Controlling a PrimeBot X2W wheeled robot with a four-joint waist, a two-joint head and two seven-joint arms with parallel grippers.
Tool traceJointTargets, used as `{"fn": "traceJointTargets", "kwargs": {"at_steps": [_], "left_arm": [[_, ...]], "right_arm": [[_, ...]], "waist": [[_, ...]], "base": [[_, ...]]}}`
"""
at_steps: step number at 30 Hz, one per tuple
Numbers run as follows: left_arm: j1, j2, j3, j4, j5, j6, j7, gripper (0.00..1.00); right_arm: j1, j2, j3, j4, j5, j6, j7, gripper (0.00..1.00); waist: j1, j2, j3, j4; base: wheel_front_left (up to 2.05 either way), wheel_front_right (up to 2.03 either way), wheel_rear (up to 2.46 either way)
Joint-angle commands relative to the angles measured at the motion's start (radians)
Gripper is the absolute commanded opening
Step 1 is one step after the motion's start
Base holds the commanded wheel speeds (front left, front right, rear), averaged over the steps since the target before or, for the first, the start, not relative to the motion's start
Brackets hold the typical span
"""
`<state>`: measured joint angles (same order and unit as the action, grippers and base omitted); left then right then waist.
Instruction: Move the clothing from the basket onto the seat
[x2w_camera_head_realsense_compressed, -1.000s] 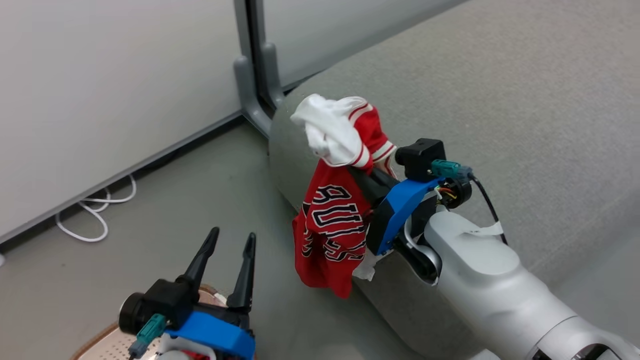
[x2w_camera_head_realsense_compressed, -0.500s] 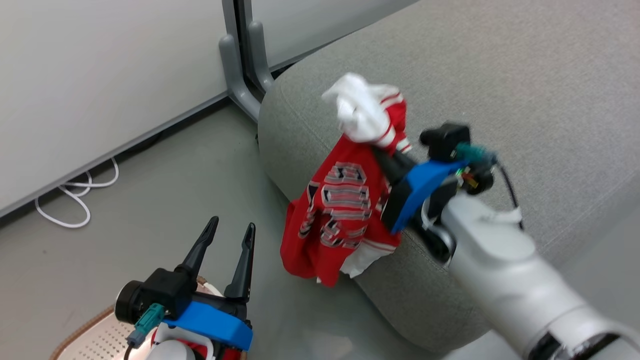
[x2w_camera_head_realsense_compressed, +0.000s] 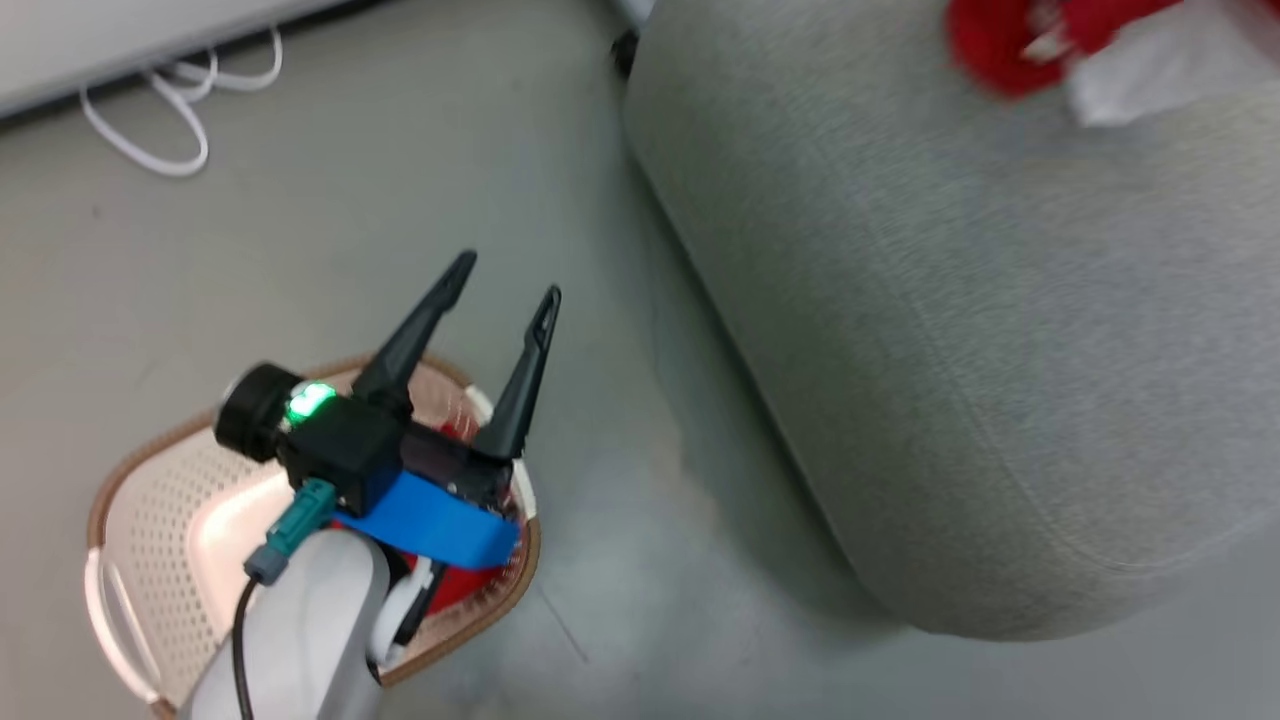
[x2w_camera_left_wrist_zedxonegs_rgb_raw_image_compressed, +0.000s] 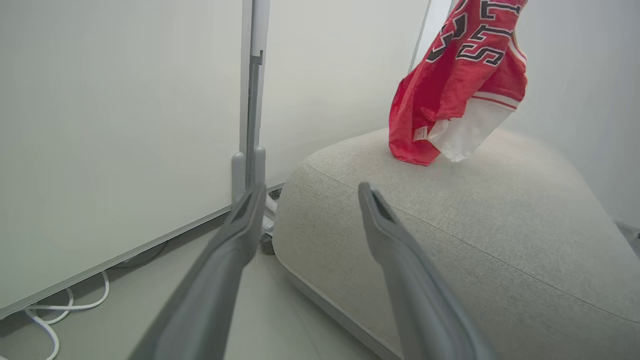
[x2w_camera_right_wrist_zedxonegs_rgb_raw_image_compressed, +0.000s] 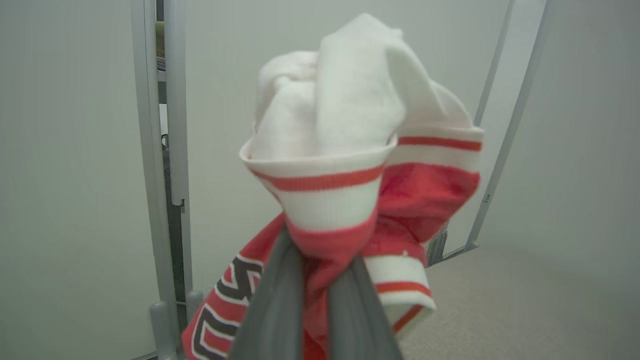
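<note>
Right gripper (x2w_camera_right_wrist_zedxonegs_rgb_raw_image_compressed: 320, 250) is clamped shut on the lettered garment (x2w_camera_right_wrist_zedxonegs_rgb_raw_image_compressed: 350, 200); I see a bunched red fold pinched between the two dark fingers. Above the pinch, a soft white knit wad rises, ringed by ribbed white cuffs with thin red stripes. Below, red cloth hangs with black letters outlined in white.

From the left wrist view the lettered garment (x2w_camera_left_wrist_zedxonegs_rgb_raw_image_compressed: 450, 85) hangs over the far part of the seat (x2w_camera_left_wrist_zedxonegs_rgb_raw_image_compressed: 450, 235), a white panel and a small tag at its lower hem. I cannot tell if the hem touches the cushion. In the head view it is a red-white blur (x2w_camera_head_realsense_compressed: 1010, 40) at the far right.

Seat: light-grey woven fabric, rounded edges, one seam line.

Left gripper (x2w_camera_head_realsense_compressed: 508, 278) is spread wide and empty, above the basket (x2w_camera_head_realsense_compressed: 150, 500) on the grey floor (x2w_camera_head_realsense_compressed: 300, 250). Basket is cream perforated plastic with a brown rim. A plain red piece (x2w_camera_head_realsense_compressed: 462, 588) lies inside, mostly hidden by the arm.

White cable (x2w_camera_head_realsense_compressed: 150, 140) is looped on the far left of the floor.
</note>
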<state>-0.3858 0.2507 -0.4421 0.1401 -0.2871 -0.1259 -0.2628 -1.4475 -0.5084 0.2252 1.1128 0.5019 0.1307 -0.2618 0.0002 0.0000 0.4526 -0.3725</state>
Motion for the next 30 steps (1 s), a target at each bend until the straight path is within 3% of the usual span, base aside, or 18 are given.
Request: {"fn": "traceJointTargets", "kwargs": {"at_steps": [1, 5, 9, 13, 19, 20, 21, 22, 30], "left_arm": [[-0.026, 0.008, 0.001, -0.008, 0.004, -0.007, -0.003, 1.00], [-0.071, 0.025, -0.007, -0.048, 0.010, -0.007, -0.003, 1.00], [-0.091, 0.038, -0.014, -0.063, 0.016, -0.007, -0.003, 1.00], [-0.100, 0.036, -0.025, -0.053, 0.016, -0.007, -0.003, 1.00], [-0.102, 0.027, -0.025, -0.033, 0.006, -0.007, -0.003, 1.00], [-0.098, 0.023, -0.024, -0.029, 0.004, -0.007, -0.003, 1.00], [-0.093, 0.018, -0.023, -0.027, -0.002, -0.007, -0.003, 1.00], [-0.086, 0.011, -0.022, -0.024, -0.006, -0.007, -0.003, 1.00], [0.025, -0.046, 0.004, 0.041, -0.067, -0.007, -0.003, 1.00]], "right_arm": [[-0.002, -0.007, -0.015, 0.001, -0.011, 0.000, -0.004, 0.00], [0.066, -0.045, -0.171, 0.018, -0.058, 0.000, -0.004, 0.00], [0.173, 0.008, -0.305, 0.042, -0.103, 0.000, -0.004, 0.00], [0.264, 0.061, -0.413, 0.057, -0.149, 0.000, -0.004, 0.00], [0.322, 0.102, -0.492, 0.039, -0.221, 0.000, -0.004, 0.01], [0.331, 0.108, -0.499, 0.030, -0.235, 0.000, -0.004, 0.31], [0.340, 0.111, -0.504, 0.022, -0.248, 0.000, -0.004, 0.80], [0.355, 0.116, -0.507, 0.016, -0.261, 0.000, -0.004, 1.00], [0.516, 0.166, -0.443, -0.053, -0.366, 0.000, -0.004, 1.00]], "waist": [[-0.0002, 0.0000, 0.140, 0.109], [-0.0002, 0.0000, 0.249, 0.159], [-0.0002, 0.0000, 0.307, 0.181], [-0.0002, 0.0000, 0.307, 0.188], [-0.0002, 0.0000, 0.264, 0.186], [-0.0002, 0.0000, 0.250, 0.185], [-0.0002, 0.0000, 0.235, 0.185], [-0.0002, 0.0000, 0.214, 0.185], [-0.0002, 0.0000, -0.058, 0.190]], "base": [[0.00, 0.00, 0.00], [0.00, 0.00, 0.00], [0.00, 0.00, 0.00], [0.00, 0.00, 0.00], [0.00, 0.00, 0.00], [0.00, 0.00, 0.00], [0.00, 0.00, 0.00], [0.00, 0.00, 0.00], [0.00, 0.00, 0.00]]}}
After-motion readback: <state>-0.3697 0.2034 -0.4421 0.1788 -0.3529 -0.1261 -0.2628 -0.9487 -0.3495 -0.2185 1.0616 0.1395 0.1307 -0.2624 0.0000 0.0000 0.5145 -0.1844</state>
